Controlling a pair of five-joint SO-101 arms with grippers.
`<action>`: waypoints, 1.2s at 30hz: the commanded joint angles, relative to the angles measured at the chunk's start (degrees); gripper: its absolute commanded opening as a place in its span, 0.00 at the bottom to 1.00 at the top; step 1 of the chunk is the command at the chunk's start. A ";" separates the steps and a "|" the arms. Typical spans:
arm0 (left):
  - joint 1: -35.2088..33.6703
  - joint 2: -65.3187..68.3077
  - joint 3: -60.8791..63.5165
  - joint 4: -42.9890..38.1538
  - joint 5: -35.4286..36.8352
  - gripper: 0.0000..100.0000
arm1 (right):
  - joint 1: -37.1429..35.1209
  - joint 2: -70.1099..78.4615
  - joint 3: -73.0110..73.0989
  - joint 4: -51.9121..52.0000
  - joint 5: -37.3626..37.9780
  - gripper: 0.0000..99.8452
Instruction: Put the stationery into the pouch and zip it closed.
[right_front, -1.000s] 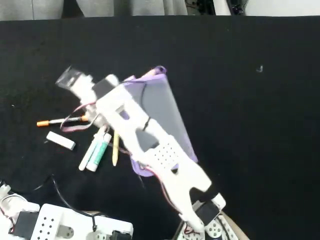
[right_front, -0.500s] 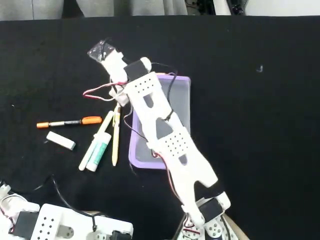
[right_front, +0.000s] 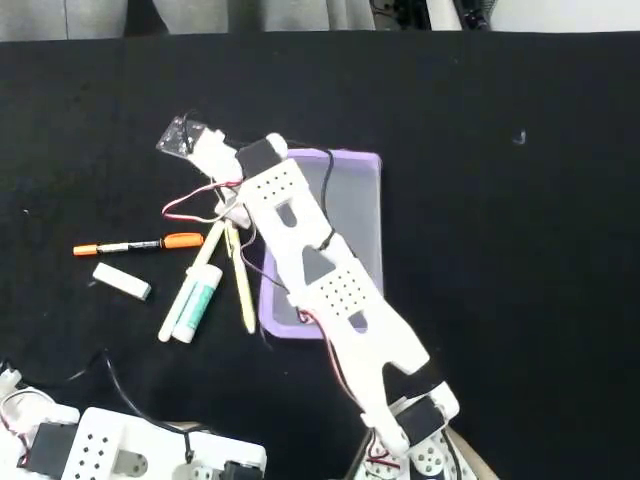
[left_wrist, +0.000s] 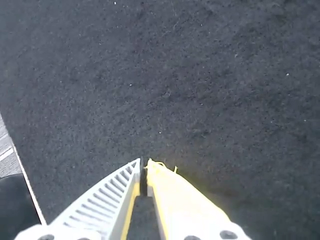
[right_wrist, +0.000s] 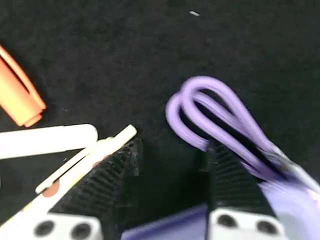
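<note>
The purple pouch (right_front: 352, 215) lies flat at the table's middle, partly under my right arm. Its purple pull loop (right_wrist: 215, 117) sits just beside one finger of my right gripper (right_wrist: 172, 147), which stands open with bare table between the jaws. In the high view the right gripper (right_front: 190, 140) is off the pouch's far left corner. To the pouch's left lie an orange pen (right_front: 140, 243), a white eraser (right_front: 122, 281), two white tubes (right_front: 195, 295) and a yellow pencil (right_front: 240, 280). My left gripper (left_wrist: 145, 167) is shut over bare black cloth.
The black tablecloth (right_front: 500, 250) covers the whole table, with open room right of the pouch and along the far side. The left arm's white base (right_front: 110, 450) sits at the near left corner. A red wire (right_front: 190, 200) loops off the right arm.
The right arm swung right from the pens, then back a little left. The pouch turned from tilted to square. The pencil's near end has shifted towards the pouch.
</note>
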 joint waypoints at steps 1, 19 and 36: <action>-0.40 0.00 1.27 0.26 -0.44 0.03 | 0.18 -0.92 -1.71 -3.08 0.53 0.05; -0.40 0.00 1.27 0.35 -0.44 0.03 | 2.46 -10.42 -3.47 -2.64 0.53 0.02; -0.31 0.00 1.27 0.35 -0.44 0.03 | -5.01 -6.29 -3.47 -2.99 -1.93 0.19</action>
